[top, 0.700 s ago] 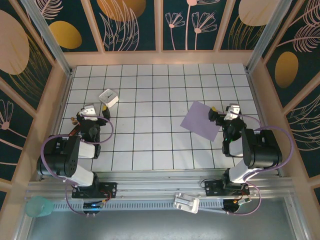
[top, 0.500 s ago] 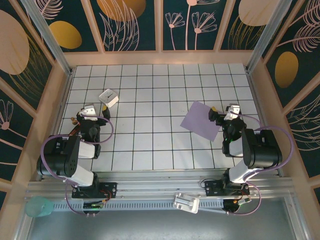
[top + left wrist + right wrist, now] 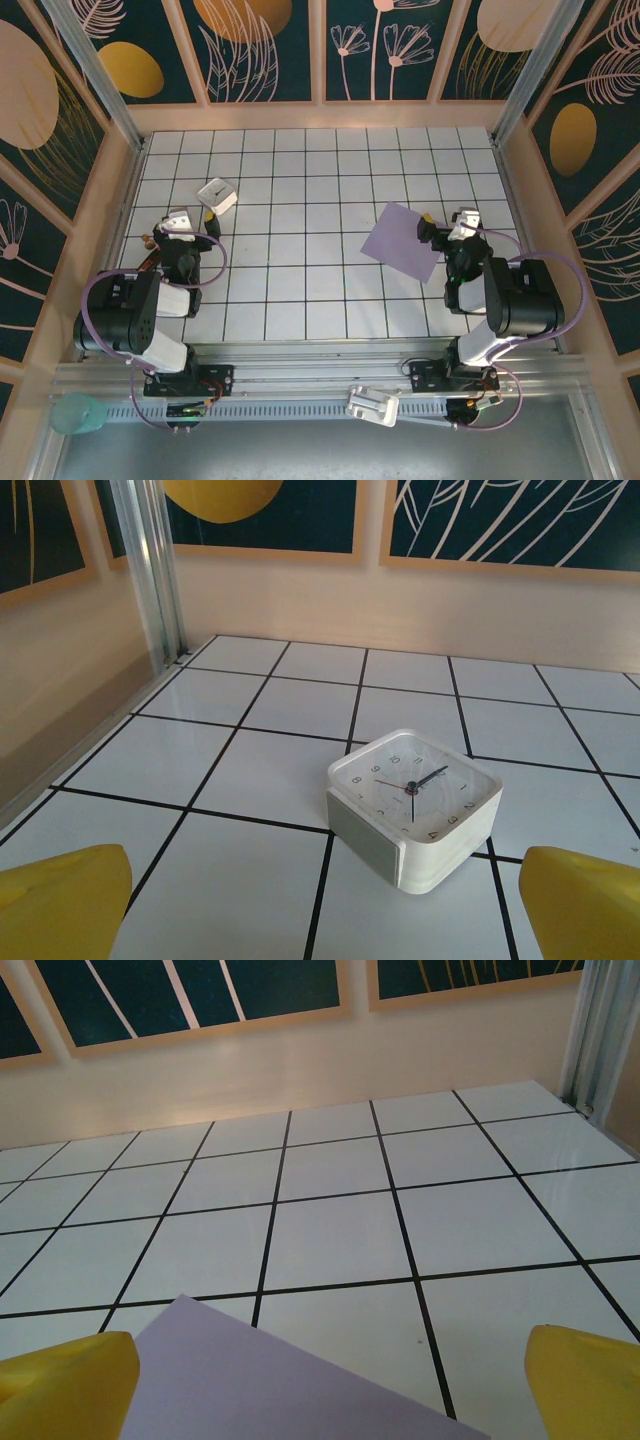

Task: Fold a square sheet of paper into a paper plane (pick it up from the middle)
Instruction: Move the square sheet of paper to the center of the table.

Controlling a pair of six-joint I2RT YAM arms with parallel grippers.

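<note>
The square sheet of paper (image 3: 404,241) lies flat and unfolded on the tiled table, right of centre, turned at an angle; its near part also fills the bottom of the right wrist view (image 3: 260,1380). My right gripper (image 3: 440,232) hovers above the table just right of the sheet's edge, open, with yellow fingertips (image 3: 70,1380) wide apart and nothing between them. My left gripper (image 3: 190,222) sits at the left side, open and empty, its yellow fingertips (image 3: 60,900) at the frame corners.
A small white square clock (image 3: 218,195) lies on the table just beyond my left gripper, close in the left wrist view (image 3: 415,805). Wooden walls (image 3: 320,115) ring the tiled table. A metal bracket (image 3: 372,405) and a teal cup (image 3: 80,412) sit near the front rail.
</note>
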